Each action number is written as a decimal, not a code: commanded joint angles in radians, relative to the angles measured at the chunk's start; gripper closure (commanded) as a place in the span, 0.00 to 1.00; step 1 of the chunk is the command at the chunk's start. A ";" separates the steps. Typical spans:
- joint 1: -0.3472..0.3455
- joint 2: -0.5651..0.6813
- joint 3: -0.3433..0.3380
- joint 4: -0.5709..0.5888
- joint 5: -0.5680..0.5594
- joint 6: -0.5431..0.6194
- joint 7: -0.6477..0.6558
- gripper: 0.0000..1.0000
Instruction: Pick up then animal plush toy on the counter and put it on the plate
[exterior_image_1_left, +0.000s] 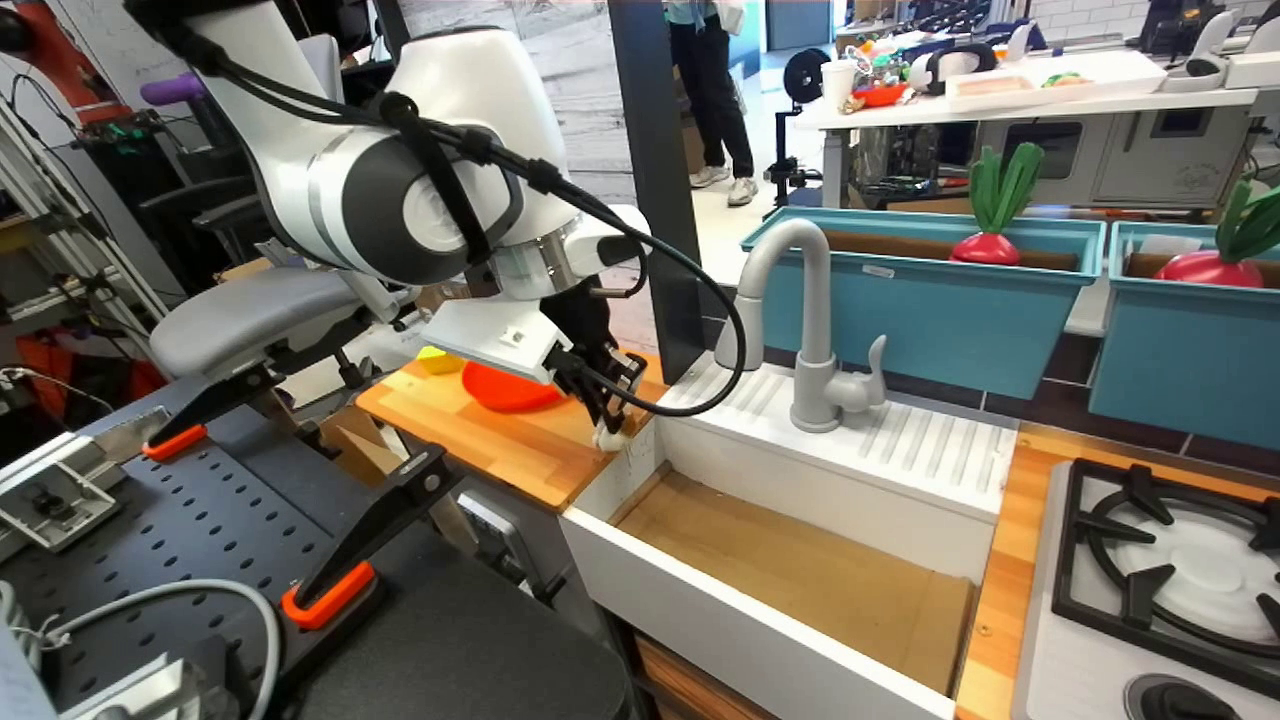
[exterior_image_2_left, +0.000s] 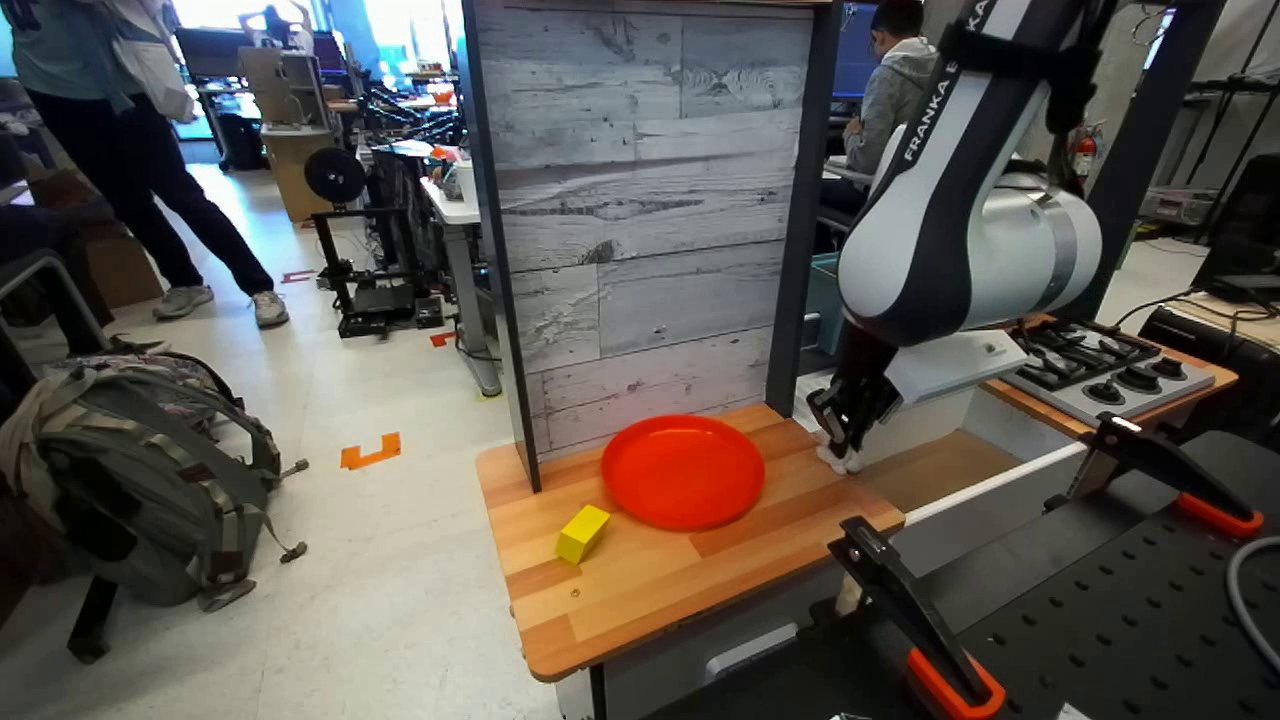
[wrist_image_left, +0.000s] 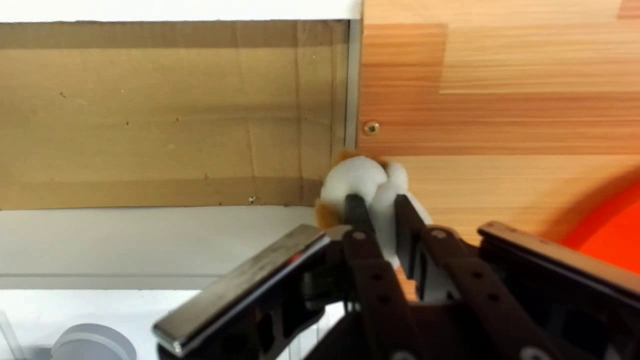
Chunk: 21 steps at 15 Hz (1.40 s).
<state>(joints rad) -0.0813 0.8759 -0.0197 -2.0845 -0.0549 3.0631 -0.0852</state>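
Rounded end of the plush toy (wrist_image_left: 356, 175) kinda faced the sink (wrist_image_left: 150, 245), long axis too covered to call. Gripper (wrist_image_left: 378, 204) had it pinched, pointing down, arm (exterior_image_2_left: 950, 260) bent above.

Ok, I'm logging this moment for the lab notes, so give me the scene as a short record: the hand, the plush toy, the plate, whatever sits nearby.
hand: closed on the plush toy
plush toy: white with orange-brown patches, at the edge of the counter beside the sink
lifted: cannot tell
plate: red, round, on the counter; plush toy not on it
yellow block: on the counter, near the plate
task stage: grasp made, placing not yet done
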 joint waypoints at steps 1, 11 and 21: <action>-0.026 0.014 0.026 0.037 -0.002 -0.031 -0.016 0.99; 0.067 -0.147 0.047 -0.144 -0.003 0.097 0.013 0.98; 0.208 -0.123 0.044 -0.074 0.024 0.095 0.097 0.98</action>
<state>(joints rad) 0.0940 0.7121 0.0294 -2.2109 -0.0521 3.1630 -0.0138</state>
